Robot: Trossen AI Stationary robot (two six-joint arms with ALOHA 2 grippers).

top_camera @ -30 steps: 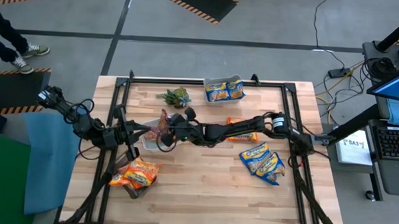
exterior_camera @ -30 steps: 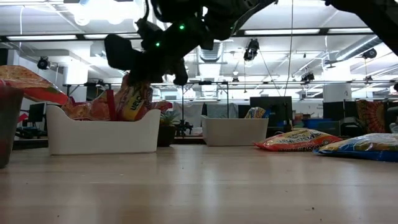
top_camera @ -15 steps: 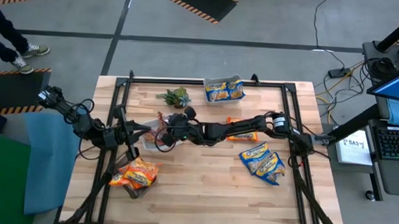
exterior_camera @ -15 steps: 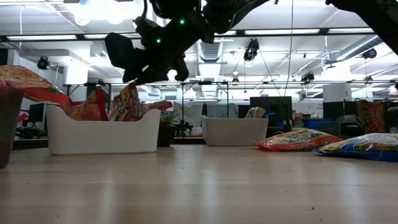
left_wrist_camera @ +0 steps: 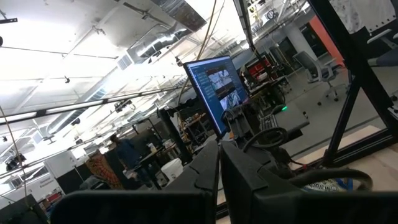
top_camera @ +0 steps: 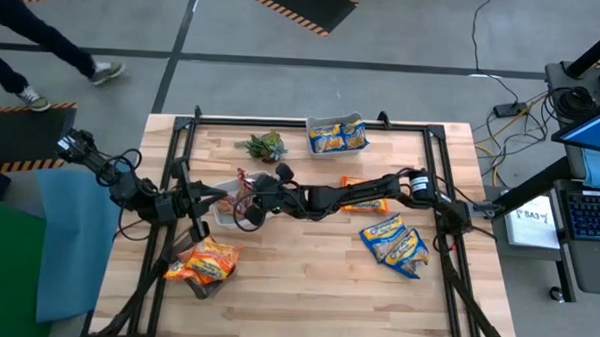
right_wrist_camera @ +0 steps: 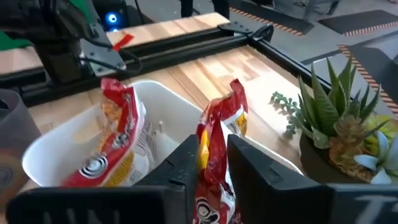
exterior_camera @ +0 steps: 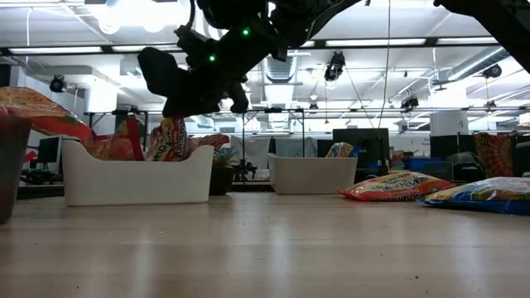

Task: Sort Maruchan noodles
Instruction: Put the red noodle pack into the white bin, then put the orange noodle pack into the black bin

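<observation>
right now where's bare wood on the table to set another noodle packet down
The front middle of the wooden table is free, between the orange-red packets in the grey tub and the blue-yellow packets. The back right corner beyond the white tub of blue-yellow packets is bare too. It is crowded around the white tub with red packets, the small green plant and the right gripper.

A wooden table (top_camera: 306, 289) carries a black metal frame (top_camera: 312, 122) round its edges. A small green plant (top_camera: 264, 145) stands near 11 o'clock, and a white tub (top_camera: 354, 123) sits at 12 o'clock against the far rail. Another white tub (top_camera: 222, 217) lies toward 9 o'clock. A person's legs (top_camera: 44, 50) cross the floor at the far left. A laptop (top_camera: 591, 204) rests off the table at 3 o'clock.
</observation>
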